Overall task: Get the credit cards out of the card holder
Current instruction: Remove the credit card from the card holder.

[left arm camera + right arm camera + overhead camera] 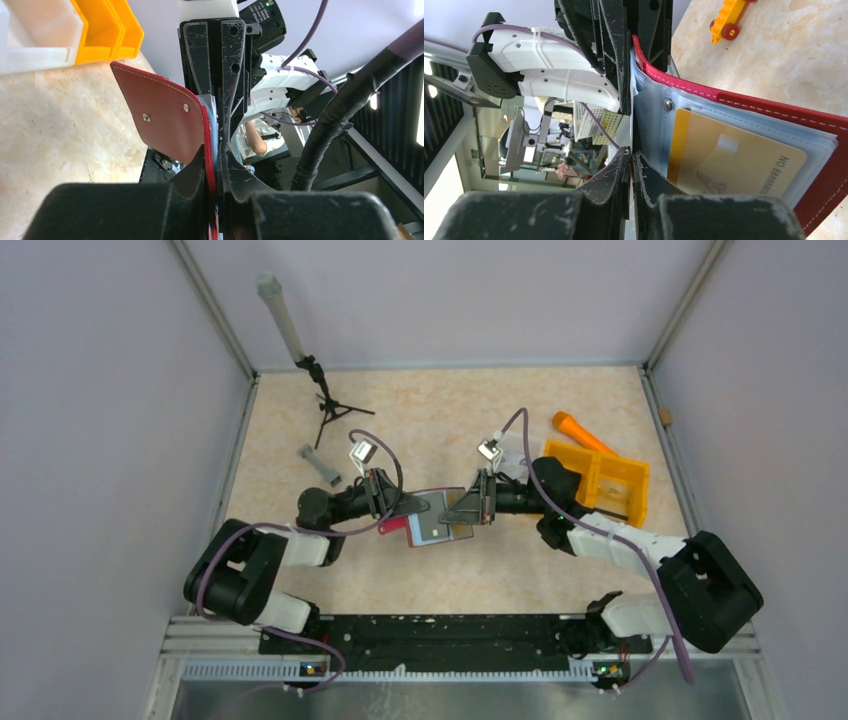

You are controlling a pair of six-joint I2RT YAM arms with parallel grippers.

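The dark red card holder (398, 531) hangs open above the table between both arms, its pale grey inner face (432, 522) turned up. My left gripper (393, 505) (214, 150) is shut on the holder's red cover (165, 120) and its clear sleeves. A tan-yellow credit card (729, 155) (462, 531) sits in a clear sleeve. My right gripper (472, 508) (630, 152) is shut on a thin inner page seen edge-on, just left of that card. I cannot tell whether a card lies inside that page.
An orange two-compartment tray (608, 483) stands at the right, with an orange tool (580, 431) behind it. A white tray (30, 42) is beside the orange one. A black tripod with a grey tube (325, 405) and a small grey bar (321, 465) are at the back left.
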